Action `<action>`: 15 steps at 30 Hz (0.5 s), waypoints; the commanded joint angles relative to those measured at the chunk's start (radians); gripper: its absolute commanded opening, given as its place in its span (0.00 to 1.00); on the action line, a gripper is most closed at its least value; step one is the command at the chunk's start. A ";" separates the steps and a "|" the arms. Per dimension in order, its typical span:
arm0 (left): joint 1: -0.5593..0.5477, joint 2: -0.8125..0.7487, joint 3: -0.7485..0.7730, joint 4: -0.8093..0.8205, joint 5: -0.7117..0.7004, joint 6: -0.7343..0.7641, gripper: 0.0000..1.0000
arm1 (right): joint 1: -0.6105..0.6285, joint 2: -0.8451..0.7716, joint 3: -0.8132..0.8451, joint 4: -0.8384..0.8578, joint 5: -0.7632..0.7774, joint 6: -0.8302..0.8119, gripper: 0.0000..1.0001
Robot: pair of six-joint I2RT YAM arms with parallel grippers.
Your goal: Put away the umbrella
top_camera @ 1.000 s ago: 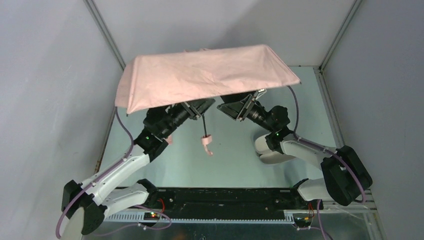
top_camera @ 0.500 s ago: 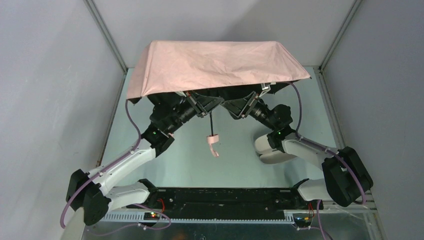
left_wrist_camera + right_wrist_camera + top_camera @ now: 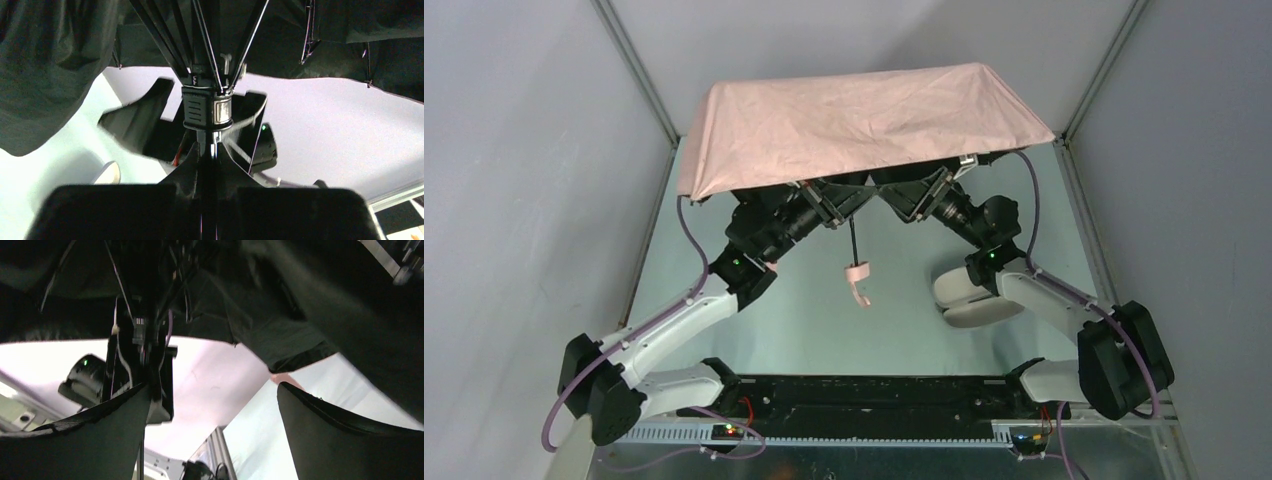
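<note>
1. Umbrella (image 3: pixel 864 120) is open and held up over the table (image 3: pixel 904 320) between the two arms. Its salmon-pink canopy (image 3: pixel 944 110) spans the back of the cell, with the dark underside facing the wrist cameras.
2. Shaft (image 3: pixel 854 238) drops from the middle of the canopy, leaning slightly. The small pink handle (image 3: pixel 857 270) is at its low end, with the strap (image 3: pixel 862 293) dangling below.
3. Left claw (image 3: pixel 207 159) has its fingers pinched together on the shaft, just under the black runner (image 3: pixel 207 109). The ribs (image 3: pixel 162 37) fan upward from the runner.
4. Right claw (image 3: pixel 212 387) has its fingers (image 3: pixel 340 435) spread wide with nothing between them. In its wrist view the runner and shaft sit beside one finger. Whether they touch, I cannot tell.
5. In the top view both claws are tucked under the near edge of the canopy, close on either side of the shaft.
6. Compared with one second back, the canopy has swung rightward and toward the rear. Its right corner now sits near the foot of the right corner post (image 3: pixel 1102 70), and its left edge has drawn in from the left wall (image 3: pixel 524 200).
7. The near edge of the canopy has lifted, and it now hides less of the left arm than it did a second back.
8. The handle has drifted right and slightly higher in the top view over both earlier frames, and the strap has gone with it.
9. The right wrist has risen and moved toward the rear. The left forearm has pulled inward toward the centre, mostly within the first half-second.
</note>
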 commanded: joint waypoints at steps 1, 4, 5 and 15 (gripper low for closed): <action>-0.033 -0.032 0.050 -0.105 0.054 0.095 0.00 | -0.069 -0.068 0.022 0.045 0.083 0.042 0.99; -0.006 -0.051 0.058 -0.134 0.046 0.100 0.00 | -0.114 -0.100 -0.010 0.053 0.078 0.063 0.99; 0.001 -0.056 0.058 -0.138 0.050 0.098 0.00 | -0.134 -0.103 -0.022 0.058 0.074 0.070 1.00; -0.038 0.066 0.090 0.007 0.174 -0.001 0.00 | -0.051 -0.009 0.078 0.063 0.065 0.045 1.00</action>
